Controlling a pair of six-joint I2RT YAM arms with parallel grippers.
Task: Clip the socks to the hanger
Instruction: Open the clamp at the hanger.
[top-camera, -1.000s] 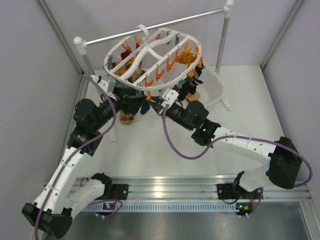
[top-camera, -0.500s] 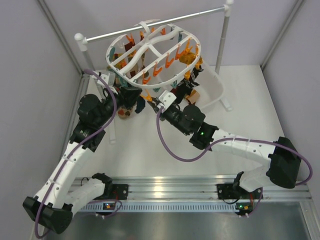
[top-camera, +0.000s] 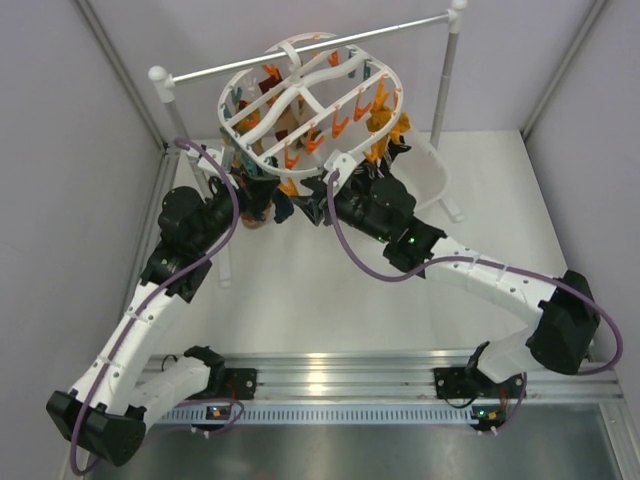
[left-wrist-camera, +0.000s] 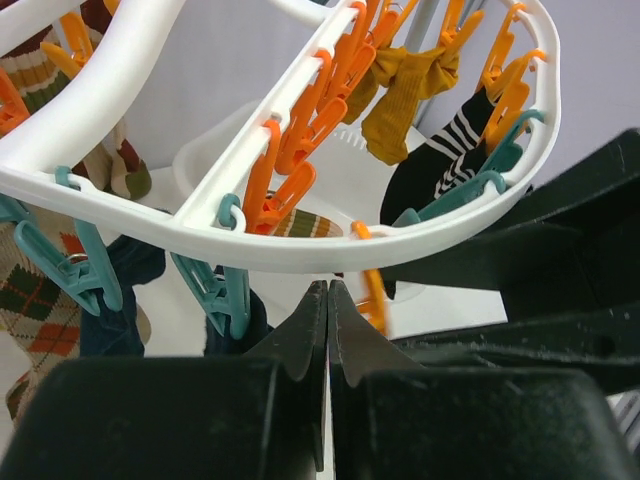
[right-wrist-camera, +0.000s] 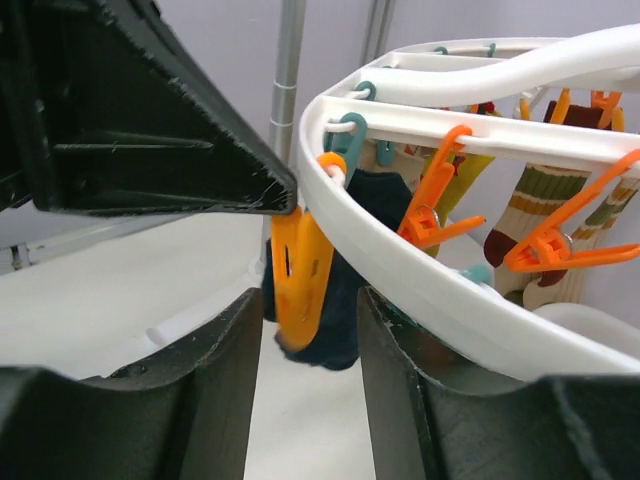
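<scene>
While L gripper (left-wrist-camera: 327, 296) is pinched tight | R gripper (right-wrist-camera: 307, 302) wide, straddling orange clip (right-wrist-camera: 298, 262) on hanger (right-wrist-camera: 400, 277)

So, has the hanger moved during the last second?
Yes. In the top view the hanger has shifted up the picture, toward the metal rail, and its far rim now overlaps that rail.

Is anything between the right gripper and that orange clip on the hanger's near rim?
Nothing visible. The orange clip hangs in the gap of the open right gripper, under the hanger rim. The left gripper's fingers sit at the clip's top, off to the side; a dark sock hangs behind it.
</scene>
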